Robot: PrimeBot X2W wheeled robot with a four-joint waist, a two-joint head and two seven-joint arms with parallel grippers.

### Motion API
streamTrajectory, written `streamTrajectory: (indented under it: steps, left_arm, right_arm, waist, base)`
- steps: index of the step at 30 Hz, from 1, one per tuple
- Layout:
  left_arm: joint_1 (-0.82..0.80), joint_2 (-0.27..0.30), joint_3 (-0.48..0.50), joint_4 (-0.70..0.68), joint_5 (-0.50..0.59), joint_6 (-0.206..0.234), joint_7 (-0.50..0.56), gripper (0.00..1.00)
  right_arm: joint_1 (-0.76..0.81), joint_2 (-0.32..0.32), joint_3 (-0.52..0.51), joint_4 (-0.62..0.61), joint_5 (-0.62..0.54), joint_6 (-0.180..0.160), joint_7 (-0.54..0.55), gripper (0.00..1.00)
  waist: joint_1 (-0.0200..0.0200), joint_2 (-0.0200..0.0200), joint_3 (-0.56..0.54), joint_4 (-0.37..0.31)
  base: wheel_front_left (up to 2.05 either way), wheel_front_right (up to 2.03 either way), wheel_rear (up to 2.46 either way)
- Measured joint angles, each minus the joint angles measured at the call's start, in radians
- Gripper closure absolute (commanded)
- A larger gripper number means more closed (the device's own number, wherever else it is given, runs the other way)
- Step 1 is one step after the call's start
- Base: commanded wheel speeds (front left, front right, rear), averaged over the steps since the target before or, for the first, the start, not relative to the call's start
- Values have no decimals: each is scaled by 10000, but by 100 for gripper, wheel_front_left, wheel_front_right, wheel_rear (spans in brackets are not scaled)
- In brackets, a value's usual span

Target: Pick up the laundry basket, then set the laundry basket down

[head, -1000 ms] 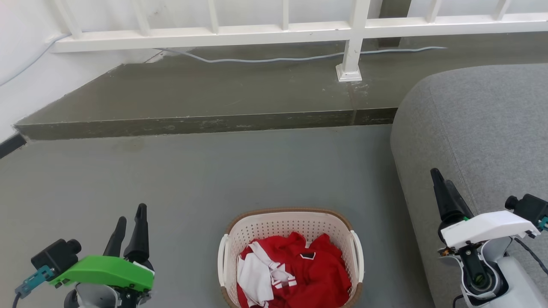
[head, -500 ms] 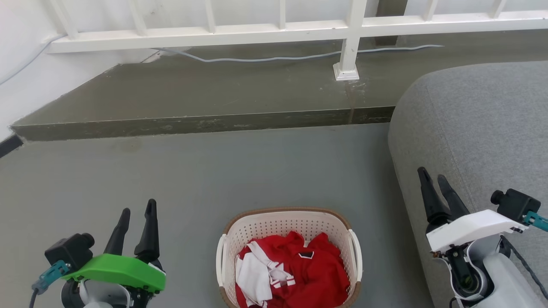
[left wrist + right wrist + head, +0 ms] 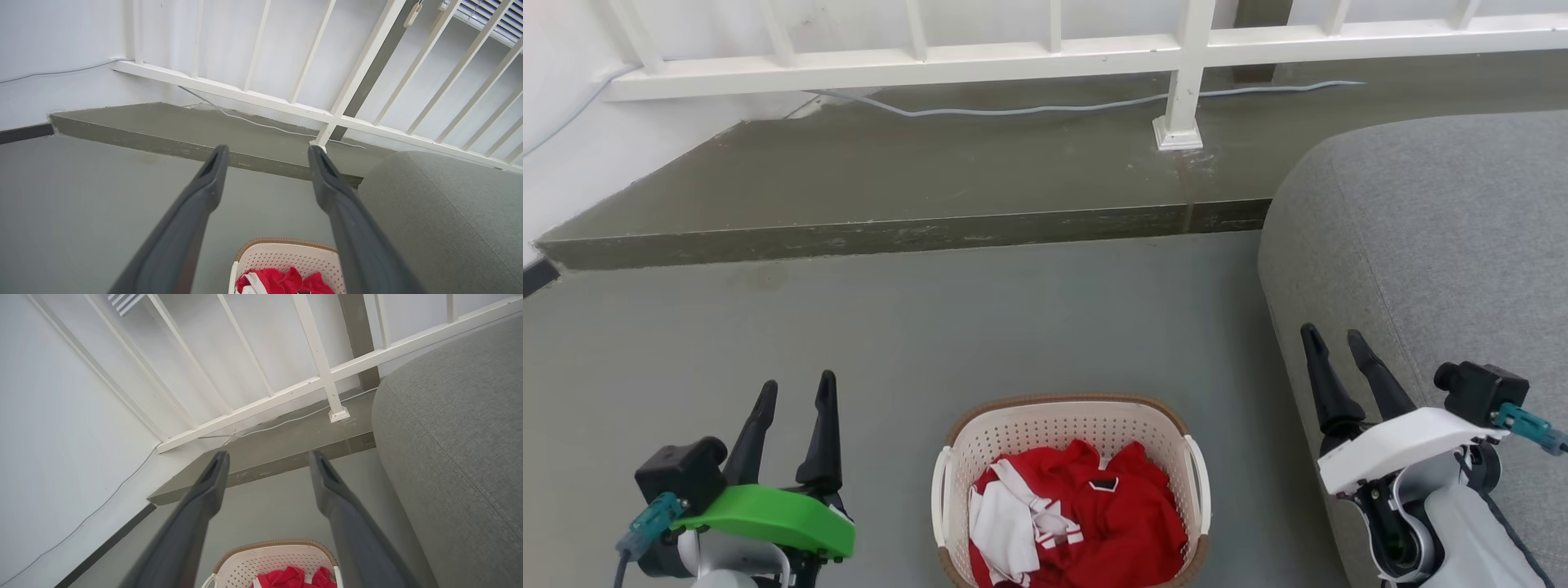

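"Left end effector [image 3: 798,380]: is it gripping anything?"

"No. Its two dark fingers stand apart with nothing between them. It hangs over bare floor [image 3: 931,327], just to the left of the laundry basket [image 3: 1045,429], and isn't touching it."

"And the right end effector [image 3: 1331,332]?"

"Same story: spread open and empty, fingers pointing up in front of the grey sofa [image 3: 1437,237]. It's on the basket's right and apart from it."

"So where's the basket?"

"Upright on the floor between the two arms, near the sofa, with a strip of floor between them. Nothing holds its white loop handles [image 3: 1200,490]."

"Anything in it?"

"A crumpled red garment [image 3: 1111,523], with a white cloth [image 3: 1005,531] bunched on its left side."

"And behind it?"

"A raised ledge [image 3: 890,180] runs across. A white railing [image 3: 931,61] stands on it, and a pale cable [image 3: 1013,109] lies along the railing's foot."
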Motion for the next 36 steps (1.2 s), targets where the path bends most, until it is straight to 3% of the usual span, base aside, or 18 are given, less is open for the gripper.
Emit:
streamTrajectory:
  steps: [17, 36]
  left_arm:
    - [0, -69, -274, -259, 2418, -29, -608, 0]
    - [0, -130, -180, -222, 2420, -121, -608, 0]
  right_arm:
    - [-226, -8, 221, 207, -2462, -77, -640, 0]
    - [-235, 171, -33, 504, -2736, -59, -648, 0]
  waist:
    - [0, 0, 35, -132]
    - [0, 0, 173, -239]
  base:
    - [0, 0, 0]
    - [0, 0, 0]
